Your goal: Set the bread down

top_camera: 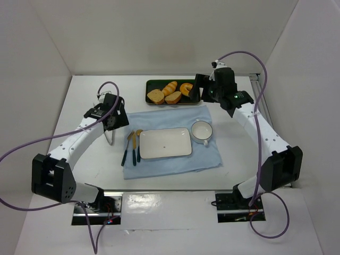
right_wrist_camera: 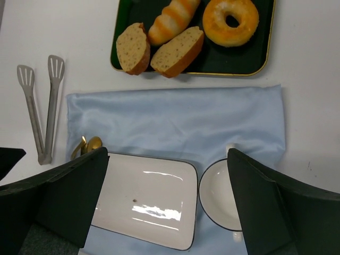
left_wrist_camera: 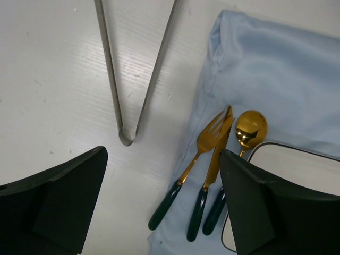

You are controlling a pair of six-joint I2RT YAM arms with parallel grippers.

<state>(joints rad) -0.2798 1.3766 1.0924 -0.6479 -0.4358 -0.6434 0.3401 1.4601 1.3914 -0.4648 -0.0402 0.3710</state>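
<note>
Four baked pieces lie in a dark green rectangular tray with a gold rim (right_wrist_camera: 249,59), which sits at the far edge of the white table (top_camera: 234,170), about midway along it. The bread (right_wrist_camera: 133,49), a flat, roundish slice with a golden-brown crumb face and a darker brown crust, is at the tray's left end. Just beside it on the right lies a longer cut loaf piece (right_wrist_camera: 177,51). A ridged, striped golden roll (right_wrist_camera: 172,18) lies behind those two, and an orange ring doughnut (right_wrist_camera: 231,20) fills the tray's right end.

On the near side of the tray a pale blue cloth (right_wrist_camera: 175,122) is spread over the middle of the table. On it rest a white rectangular plate with a dark rim (right_wrist_camera: 154,186) and, just right of the plate, a round white cup with a dark rim (right_wrist_camera: 218,196). Along the cloth's left edge lie a gold fork (left_wrist_camera: 210,133), knife (left_wrist_camera: 219,149) and spoon (left_wrist_camera: 251,128), all with dark green handles. Off the cloth's left edge, slim metal tongs (right_wrist_camera: 50,117) lie on the bare table with their heads pointing to the far edge.

The left gripper (left_wrist_camera: 159,207) hovers over the table near the tongs' joined end, fingers spread wide with nothing between them. The right gripper (right_wrist_camera: 167,207) hangs by the tray's right end in the overhead view, also spread wide and holding nothing.
</note>
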